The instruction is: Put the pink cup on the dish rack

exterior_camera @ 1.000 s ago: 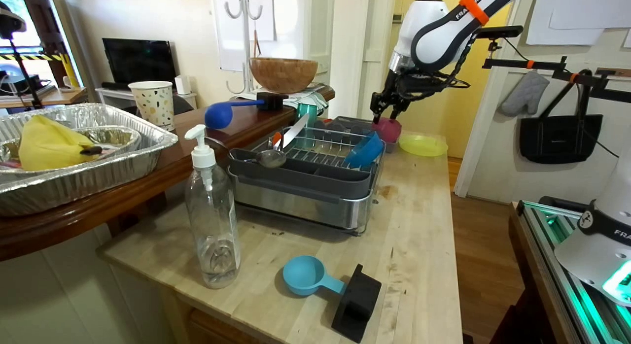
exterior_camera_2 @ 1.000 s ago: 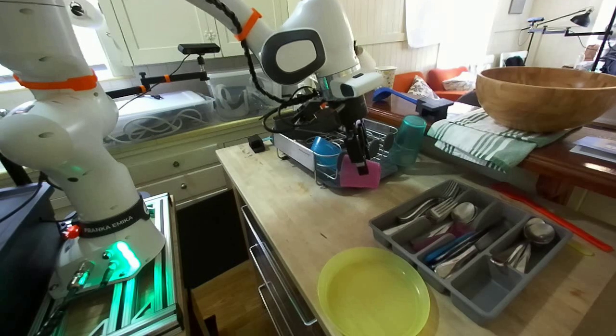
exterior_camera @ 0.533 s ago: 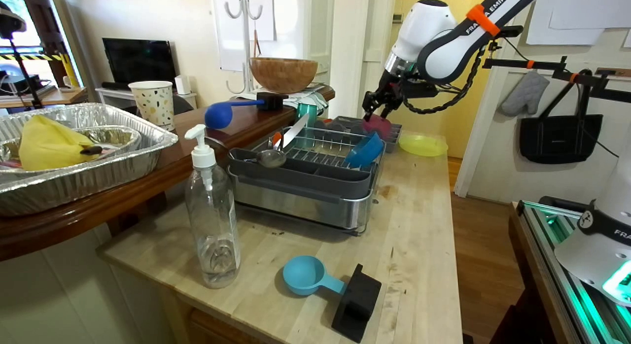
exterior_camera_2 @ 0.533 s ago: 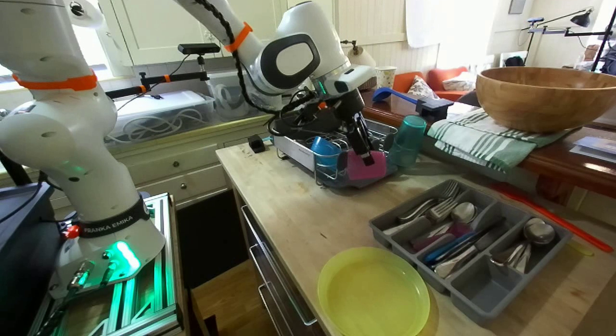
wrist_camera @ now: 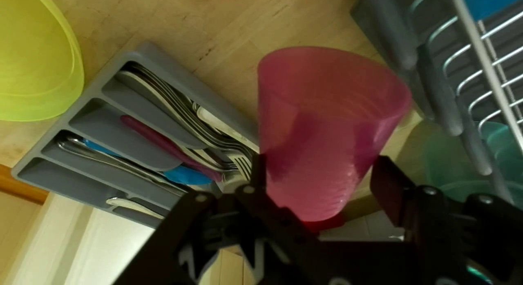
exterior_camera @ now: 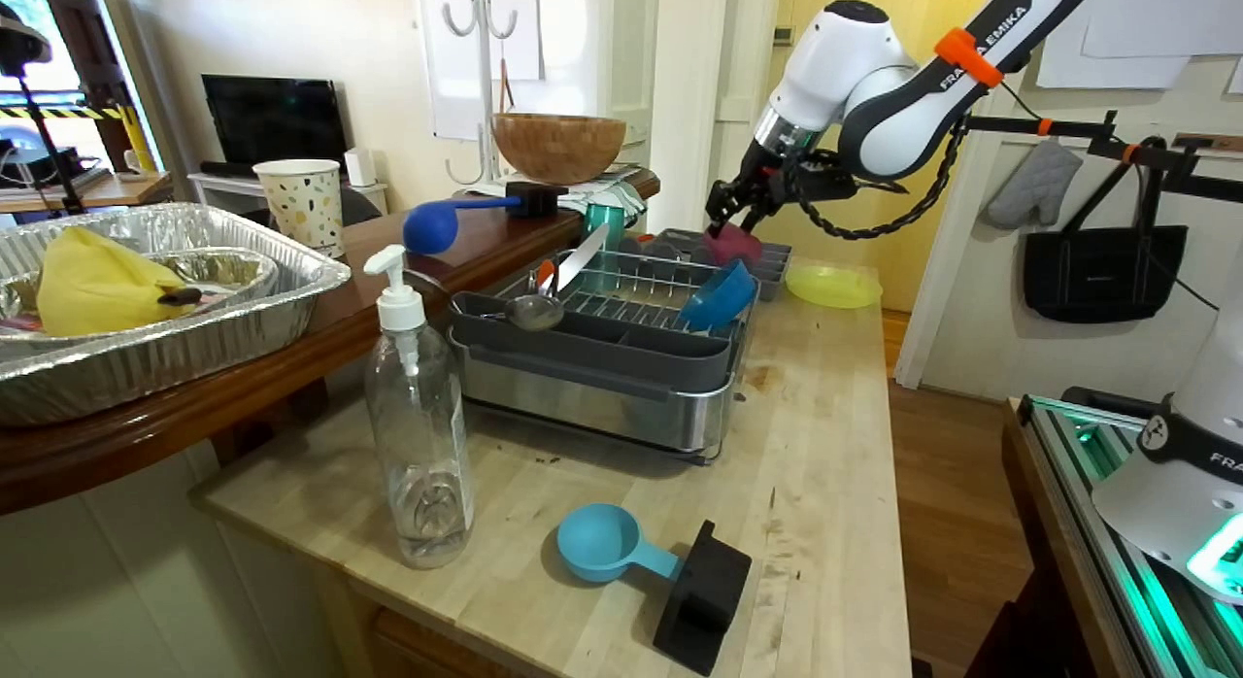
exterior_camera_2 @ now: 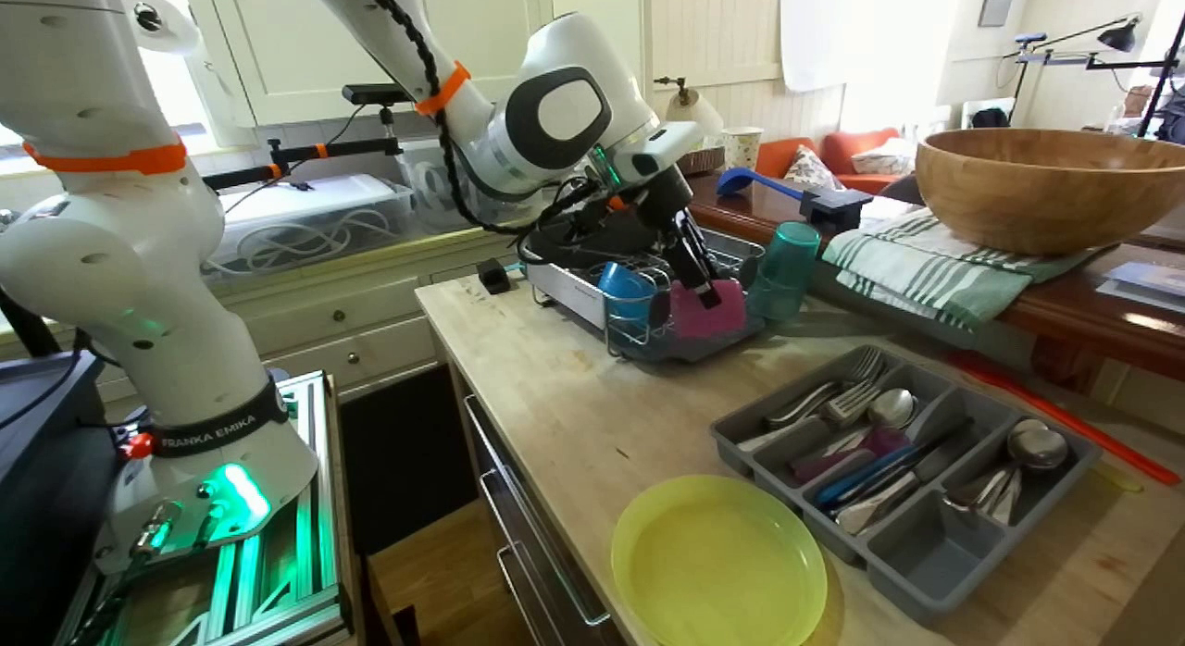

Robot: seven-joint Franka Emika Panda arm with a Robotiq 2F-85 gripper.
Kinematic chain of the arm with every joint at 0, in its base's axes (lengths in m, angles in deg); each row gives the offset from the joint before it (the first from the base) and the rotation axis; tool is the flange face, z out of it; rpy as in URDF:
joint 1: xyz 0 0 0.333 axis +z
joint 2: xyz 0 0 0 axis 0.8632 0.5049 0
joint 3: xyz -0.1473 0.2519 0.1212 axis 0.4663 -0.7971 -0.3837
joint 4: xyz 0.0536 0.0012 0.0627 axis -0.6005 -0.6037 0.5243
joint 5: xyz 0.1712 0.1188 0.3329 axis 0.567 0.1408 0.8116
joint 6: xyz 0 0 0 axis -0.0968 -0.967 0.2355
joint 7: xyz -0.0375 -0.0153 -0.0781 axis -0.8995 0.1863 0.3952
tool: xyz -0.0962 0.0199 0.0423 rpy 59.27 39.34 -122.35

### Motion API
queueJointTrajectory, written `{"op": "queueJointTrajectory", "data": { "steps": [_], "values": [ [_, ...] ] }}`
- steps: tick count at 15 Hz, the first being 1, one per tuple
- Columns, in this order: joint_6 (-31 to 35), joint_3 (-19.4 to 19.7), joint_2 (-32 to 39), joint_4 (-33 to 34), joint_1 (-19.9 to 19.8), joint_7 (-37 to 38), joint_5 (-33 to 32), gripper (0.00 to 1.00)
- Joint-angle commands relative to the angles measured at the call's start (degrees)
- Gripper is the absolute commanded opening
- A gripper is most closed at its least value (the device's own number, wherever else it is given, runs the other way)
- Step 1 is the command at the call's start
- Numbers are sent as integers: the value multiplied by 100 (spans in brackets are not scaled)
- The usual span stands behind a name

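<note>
The pincer (wrist_camera: 320, 159) grips the pink cup (wrist_camera: 327, 121), a finger at either side of it. From left to right, the wrist view shows a shallow yellow bowl (wrist_camera: 34, 60) and a cutlery tray (wrist_camera: 184, 79) on the table (wrist_camera: 229, 27), then the cup, then the dish rack (wrist_camera: 482, 58) with a blue cup (wrist_camera: 492, 1) in it. The grasp looks done, and the pink cup seems to be clear of the table, just beside the end of the rack. In an exterior view the cup (exterior_camera_2: 710, 321) overlaps that end; I cannot tell whether any of it is over the rack itself. Left to do, I judge: bring it across, set it down, let go. The cup is plain, pink and see-through, with no handle showing, tapering from a wide rim to a narrower base. Its tilt against the table is hard to read.
</note>
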Motion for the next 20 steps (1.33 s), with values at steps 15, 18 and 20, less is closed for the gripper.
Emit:
{"op": "queueJointTrajectory", "data": {
  "steps": [15,18,20],
  "values": [
    [-615,-101,-160,-81,281,3093,-2853,41],
    [-889,-169,-145,-91,336,3335,-2925,41],
    [-1035,-216,-146,-84,380,3499,-2992,41]
  ]
}}
